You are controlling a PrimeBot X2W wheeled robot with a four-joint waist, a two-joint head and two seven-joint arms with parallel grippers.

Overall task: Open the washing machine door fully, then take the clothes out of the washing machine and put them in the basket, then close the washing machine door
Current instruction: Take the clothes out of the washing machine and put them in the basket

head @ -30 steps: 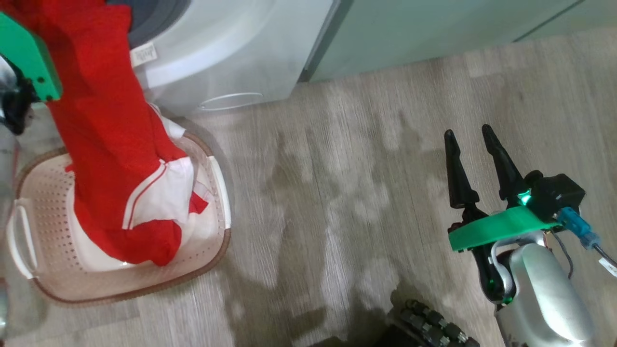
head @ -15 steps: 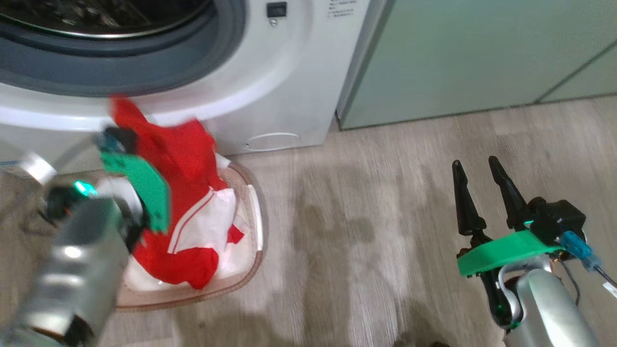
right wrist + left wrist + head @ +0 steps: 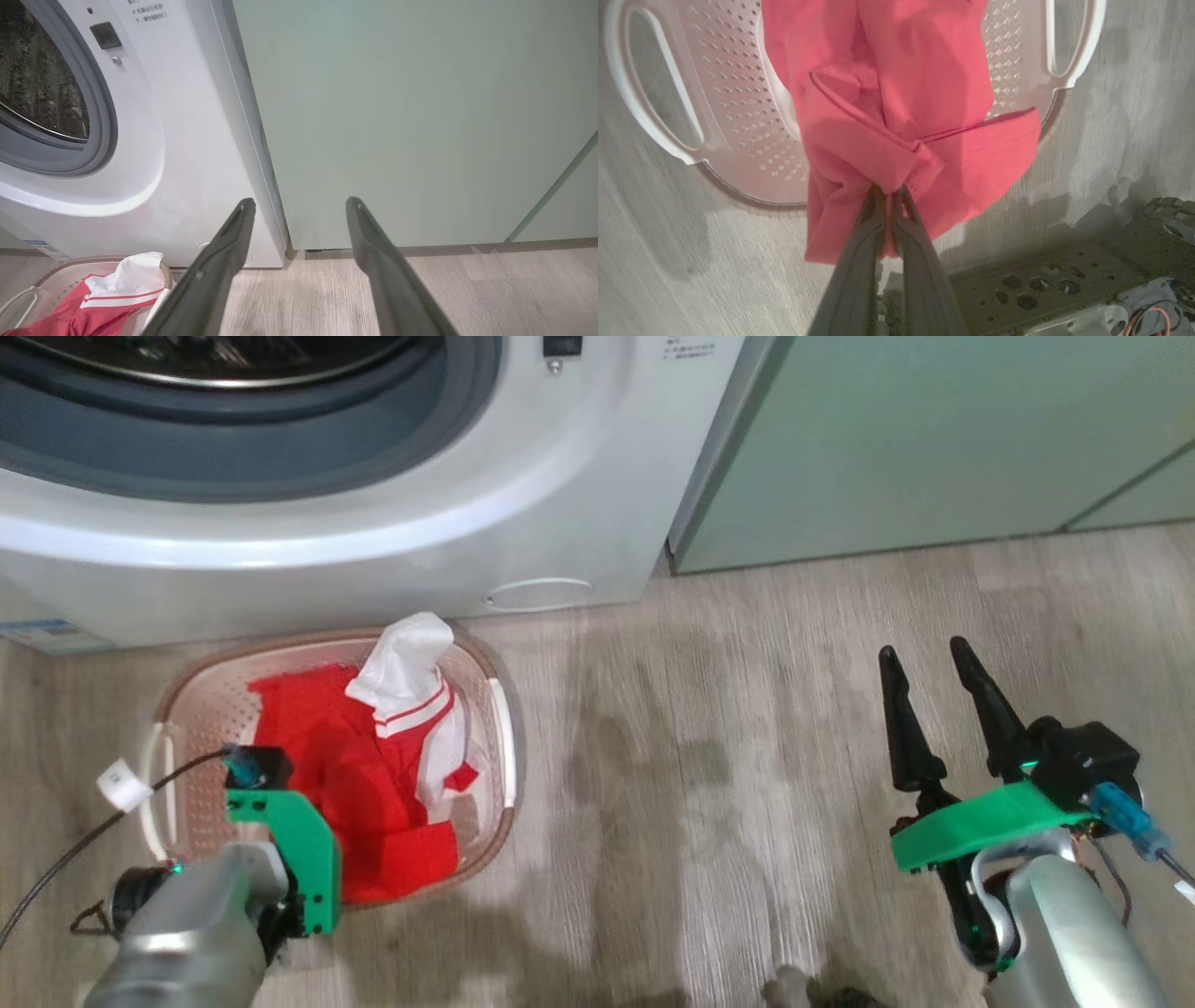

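The white washing machine (image 3: 392,513) stands at the top, its grey ring and steel drum (image 3: 215,355) exposed; the washing machine door is out of view. Below it on the floor sits the cream basket (image 3: 501,728) holding the red clothes (image 3: 373,793), a white striped part sticking up. In the left wrist view my left gripper (image 3: 888,189) is shut on a fold of the red clothes (image 3: 924,93), above the basket's (image 3: 738,116) near edge. My right gripper (image 3: 921,649) hovers open and empty over the floor at the right, pointing toward the cabinet (image 3: 301,201).
Pale green cabinets (image 3: 934,448) adjoin the machine on the right. Wood-look floor (image 3: 700,756) stretches between the basket and my right arm. A black cable with a white tag (image 3: 121,784) trails from my left wrist. My base (image 3: 1064,280) lies close behind the basket.
The head camera has shifted. My left arm has come down with the red garment, which now lies bunched in the basket instead of hanging from above. The right gripper is unchanged.
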